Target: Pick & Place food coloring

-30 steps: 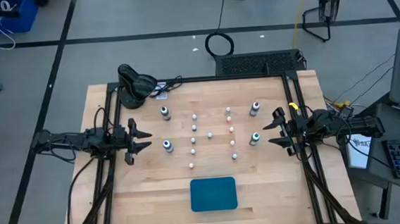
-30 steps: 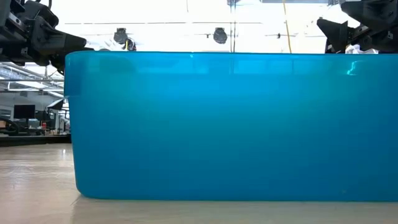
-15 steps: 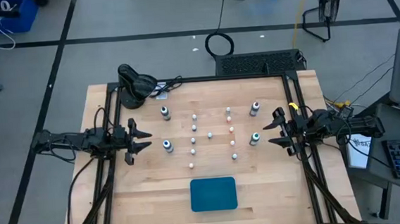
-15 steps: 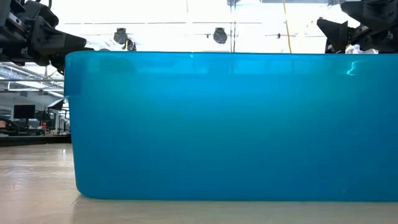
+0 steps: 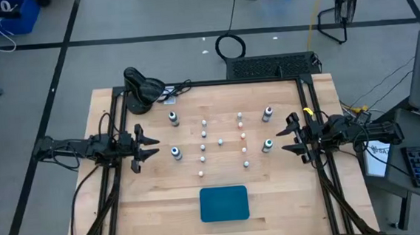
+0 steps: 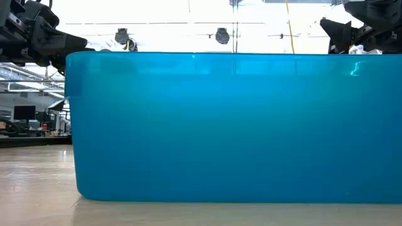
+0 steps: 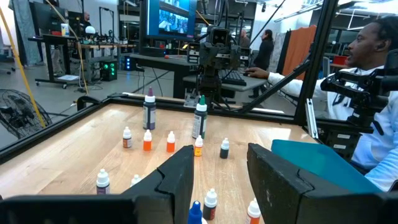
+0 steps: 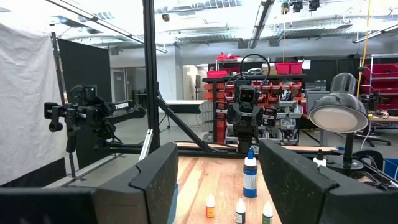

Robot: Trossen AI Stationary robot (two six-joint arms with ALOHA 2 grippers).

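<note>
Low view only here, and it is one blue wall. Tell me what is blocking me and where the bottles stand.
Observer: The teal tray sits right in front of your camera, at the table's near edge. The food coloring bottles stand behind it, mid-table.
Operator: Give me the layout.
Observer: Four larger bottles mark the corners of the group; the tiny droppers stand between them.
Operator: Report the grippers.
Observer: The left gripper and the right gripper flank the group from either side, both open and holding nothing.
</note>
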